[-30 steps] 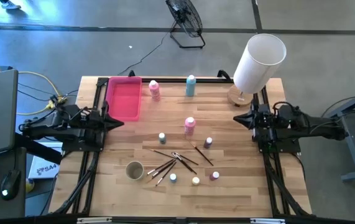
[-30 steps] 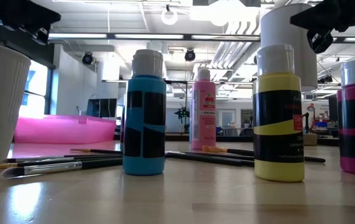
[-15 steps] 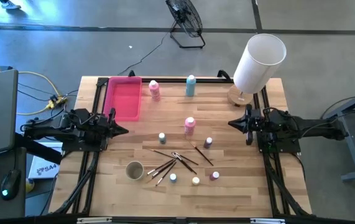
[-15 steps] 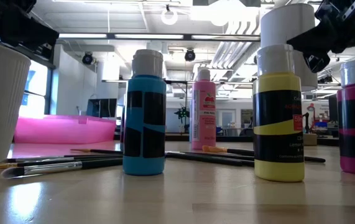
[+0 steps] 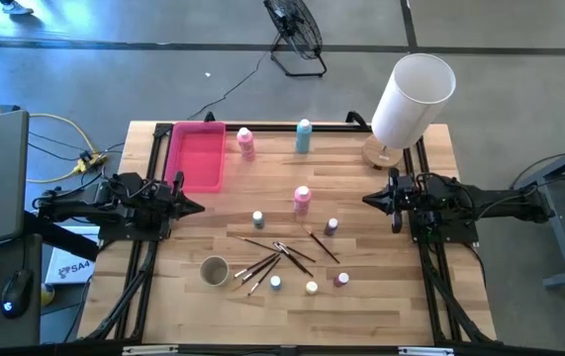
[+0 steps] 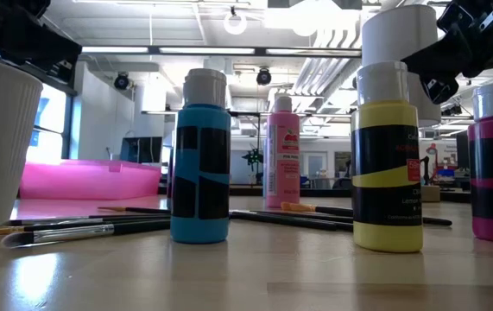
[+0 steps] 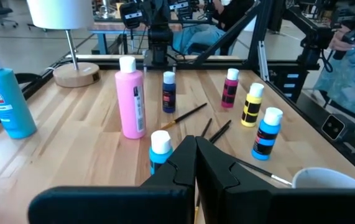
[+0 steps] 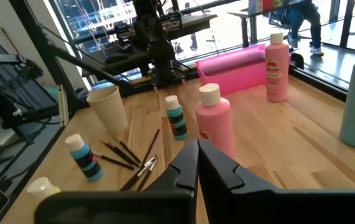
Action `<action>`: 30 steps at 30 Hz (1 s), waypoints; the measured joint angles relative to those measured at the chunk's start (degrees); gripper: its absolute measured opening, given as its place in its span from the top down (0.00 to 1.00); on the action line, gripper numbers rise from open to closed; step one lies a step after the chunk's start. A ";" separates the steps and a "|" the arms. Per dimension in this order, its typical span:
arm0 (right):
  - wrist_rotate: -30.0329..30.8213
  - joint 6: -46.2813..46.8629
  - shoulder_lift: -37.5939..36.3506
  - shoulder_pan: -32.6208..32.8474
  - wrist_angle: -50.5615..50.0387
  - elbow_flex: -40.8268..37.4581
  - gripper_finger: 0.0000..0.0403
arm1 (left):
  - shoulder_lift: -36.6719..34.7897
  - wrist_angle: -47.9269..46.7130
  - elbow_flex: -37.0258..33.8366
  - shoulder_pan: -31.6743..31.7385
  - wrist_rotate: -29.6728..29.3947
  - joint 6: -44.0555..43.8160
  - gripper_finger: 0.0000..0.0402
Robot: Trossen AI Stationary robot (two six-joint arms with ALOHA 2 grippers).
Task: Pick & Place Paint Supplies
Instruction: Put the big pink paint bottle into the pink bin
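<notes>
High view: we are looking straight down on the wooden surface (image 5: 381, 297), where the left pincer (image 5: 199, 206) is hovering over the left edge, just near of the pink tray (image 5: 199, 156), with its two fingers pressed together and holding nothing. The right pincer (image 5: 367, 198) is hovering at the right edge, just near of the lamp base (image 5: 378, 155) under the white lampshade (image 5: 416, 96); its fingers are likewise closed and empty. Both tips are pointing inward toward the middle of the surface.

We are finding the paint supplies spread between the arms. A pink squeeze bottle (image 5: 246, 142) is standing at the far edge just right of the tray, and a teal squeeze bottle (image 5: 304, 136) is standing farther right along that edge. A second pink squeeze bottle (image 5: 302, 200) is standing near the centre. Small capped paint pots are standing apart from one another: a blue pot (image 5: 258, 219) left of centre, a dark purple pot (image 5: 331, 226) to its right, and a near row consisting of a light blue pot (image 5: 275, 283), a yellow pot (image 5: 312, 288) and a magenta pot (image 5: 341, 280). Thin dark-handled brushes (image 5: 277, 256) are lying loosely crossed between the pots. A pale cup (image 5: 214, 270) is standing upright just left of the brushes.

In the left wrist view we are seeing the closed fingers (image 7: 196, 165) meeting in a point before the central bottle.
</notes>
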 joint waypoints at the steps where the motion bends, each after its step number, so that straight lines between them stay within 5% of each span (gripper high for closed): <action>1: 0.01 -0.01 0.00 0.00 -0.02 0.00 0.99 | 0.00 0.00 -0.02 0.00 0.00 0.00 1.00; 19: 0.39 -0.04 0.00 0.02 0.53 0.04 0.99 | 0.00 -0.02 0.00 0.00 -0.17 0.02 1.00; 30: 4.65 -0.04 -0.02 0.00 1.74 0.07 0.99 | 0.00 -0.02 0.02 0.00 -6.12 0.02 1.00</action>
